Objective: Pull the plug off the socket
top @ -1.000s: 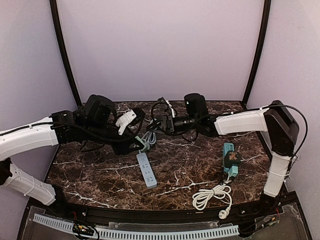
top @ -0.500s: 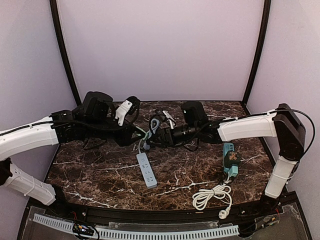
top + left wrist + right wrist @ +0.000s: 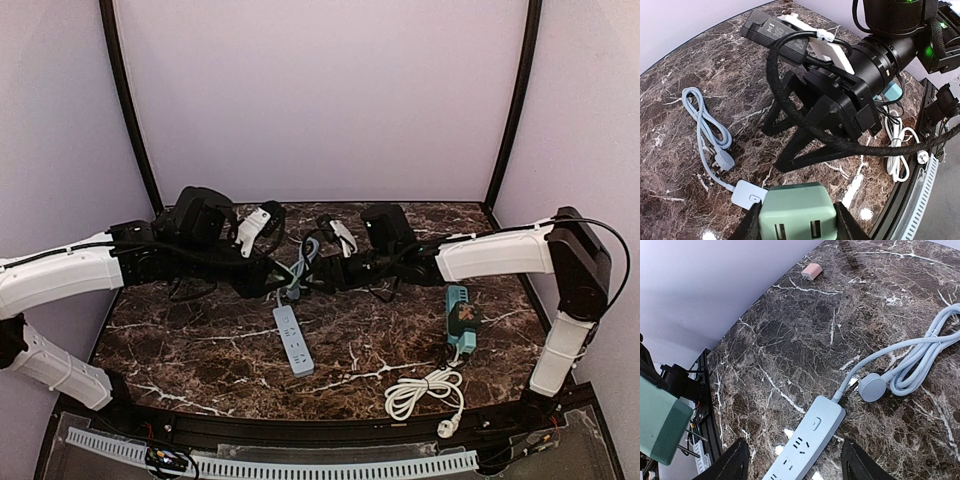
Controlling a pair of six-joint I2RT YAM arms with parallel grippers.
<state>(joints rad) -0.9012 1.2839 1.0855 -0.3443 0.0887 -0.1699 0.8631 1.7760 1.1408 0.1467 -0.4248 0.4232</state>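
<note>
The right arm (image 3: 495, 255) has shifted slightly right and lower, its elbow swung outward; the right gripper (image 3: 797, 462) has dipped toward the strip (image 3: 293, 340), its jaws a touch narrower; the left gripper has carried the plug (image 3: 797, 210) back from the strip's end, its wrist rolled slightly.

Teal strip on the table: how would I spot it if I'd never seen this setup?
On the dark marble table, go to the right side, beside the right arm's white upright section. A short teal strip lies there, a coiled white cord at its near end. Unlike the longer pale blue strip in the middle, it carries a black plug.
</note>
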